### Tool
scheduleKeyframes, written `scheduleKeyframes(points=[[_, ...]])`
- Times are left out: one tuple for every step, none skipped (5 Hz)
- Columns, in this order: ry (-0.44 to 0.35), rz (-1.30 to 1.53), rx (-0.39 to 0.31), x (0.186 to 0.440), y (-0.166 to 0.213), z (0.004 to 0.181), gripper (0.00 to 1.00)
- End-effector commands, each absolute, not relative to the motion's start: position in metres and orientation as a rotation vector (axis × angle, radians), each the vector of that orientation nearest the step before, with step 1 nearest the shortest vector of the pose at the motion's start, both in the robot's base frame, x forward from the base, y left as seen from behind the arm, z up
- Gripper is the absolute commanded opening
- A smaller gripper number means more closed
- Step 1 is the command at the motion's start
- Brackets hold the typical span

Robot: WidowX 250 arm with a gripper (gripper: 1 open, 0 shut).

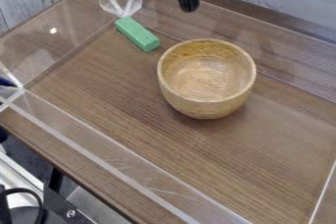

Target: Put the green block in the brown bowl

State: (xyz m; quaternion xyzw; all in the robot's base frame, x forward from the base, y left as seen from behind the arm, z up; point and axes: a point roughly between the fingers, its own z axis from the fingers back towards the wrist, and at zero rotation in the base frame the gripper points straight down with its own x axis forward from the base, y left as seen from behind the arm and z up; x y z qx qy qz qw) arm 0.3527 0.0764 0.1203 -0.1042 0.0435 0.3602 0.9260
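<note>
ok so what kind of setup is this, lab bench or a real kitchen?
Most likely a lab test bench, not a kitchen. A wood-grain tabletop is fenced by clear acrylic walls, and the only props on it are a wooden bowl and a green block, with the robot gripper above.

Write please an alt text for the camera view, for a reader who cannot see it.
A green block lies on a wooden table, left of an empty brown bowl. The robot's shut hand hangs above, holding nothing.

Wood-grain table (118, 110) inside clear plastic walls (46, 46), pale planks behind
</note>
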Motion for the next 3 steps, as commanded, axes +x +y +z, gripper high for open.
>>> scheduleKeyframes(points=[[-0.003, 0.839, -0.224, 0.362, 0.103, 0.139, 1.00], [-0.024, 0.980, -0.228, 0.363, 0.126, 0.134, 1.00], [-0.042, 1.073, -0.222, 0.365, 0.143, 0.127, 1.00]])
